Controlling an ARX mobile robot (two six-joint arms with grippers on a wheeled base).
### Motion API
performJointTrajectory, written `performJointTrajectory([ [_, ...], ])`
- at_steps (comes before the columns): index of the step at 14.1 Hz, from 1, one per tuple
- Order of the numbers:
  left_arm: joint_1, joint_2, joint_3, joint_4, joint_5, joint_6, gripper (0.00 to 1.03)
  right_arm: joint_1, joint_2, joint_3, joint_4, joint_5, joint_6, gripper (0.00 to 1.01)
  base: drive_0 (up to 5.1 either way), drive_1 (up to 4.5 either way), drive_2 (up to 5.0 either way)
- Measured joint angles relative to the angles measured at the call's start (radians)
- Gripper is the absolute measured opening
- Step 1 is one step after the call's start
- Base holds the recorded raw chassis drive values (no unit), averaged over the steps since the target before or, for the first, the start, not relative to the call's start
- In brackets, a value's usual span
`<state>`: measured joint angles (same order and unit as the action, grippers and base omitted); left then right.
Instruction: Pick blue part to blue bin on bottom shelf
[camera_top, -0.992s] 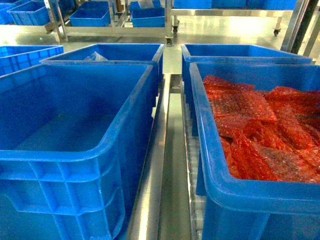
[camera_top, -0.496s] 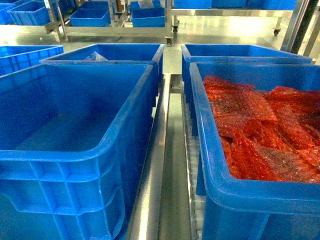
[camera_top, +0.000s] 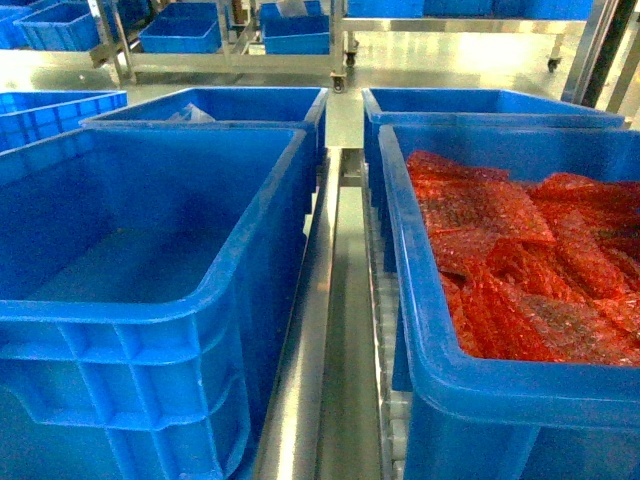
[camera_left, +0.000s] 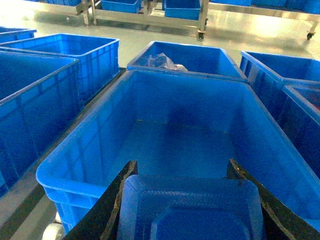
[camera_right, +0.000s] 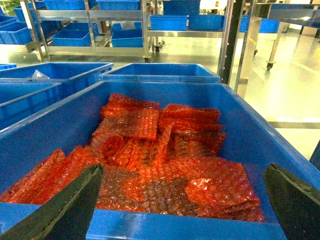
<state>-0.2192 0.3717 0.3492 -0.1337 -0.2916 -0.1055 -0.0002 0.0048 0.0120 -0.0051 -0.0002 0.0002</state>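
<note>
Red bubble-wrap bags (camera_top: 520, 270) in the right crate (camera_top: 420, 330) shifted slightly; near ones resettled

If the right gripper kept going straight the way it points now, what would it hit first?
Most likely the pile of red bubble-wrap bags inside the large blue plastic crate. The open right gripper hangs above the crate's near rim, angled forward and down. Depth is unclear, so it might clip that rim first.

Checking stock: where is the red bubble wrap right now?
The red bubble wrap fills the near blue crate on the right of the head view, right of the steel centre rail.
</note>
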Motion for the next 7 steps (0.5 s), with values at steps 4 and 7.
performJointTrajectory([
  [4, 0.0, 0.0, 0.0, 0.0, 0.0, 0.0, 0.44, 0.0, 0.0, 0.0, 0.0, 0.0, 0.0, 0.98, 0.0, 0.0, 0.0],
  [7, 0.0, 0.0, 0.0, 0.0, 0.0, 0.0, 0.44, 0.0, 0.0, 0.0, 0.0, 0.0, 0.0, 0.98, 0.0, 0.0, 0.0],
])
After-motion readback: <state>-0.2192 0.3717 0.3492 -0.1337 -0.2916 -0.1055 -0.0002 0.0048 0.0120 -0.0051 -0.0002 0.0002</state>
